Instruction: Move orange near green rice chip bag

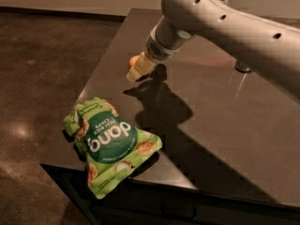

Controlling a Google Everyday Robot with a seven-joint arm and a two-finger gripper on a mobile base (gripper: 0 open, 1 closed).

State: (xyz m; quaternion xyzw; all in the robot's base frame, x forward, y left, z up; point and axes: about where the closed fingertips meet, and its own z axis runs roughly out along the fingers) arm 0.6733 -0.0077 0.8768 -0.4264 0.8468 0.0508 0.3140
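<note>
Reaching: my gripper is at the orange, well beyond the bag, farther up the table.
Orange: mostly hidden behind my gripper, well apart from the bag.
Grip: I'm wide open, holding nothing.
Doing it well: I'd centre on the fruit, close gently, and lift clear before heading bagward.
Risk: round fruit may roll if nudged.

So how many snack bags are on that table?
1. The green rice chip bag lies at the table's near left corner; the gripper is farther back, by the orange. The arm could hide more.
</note>
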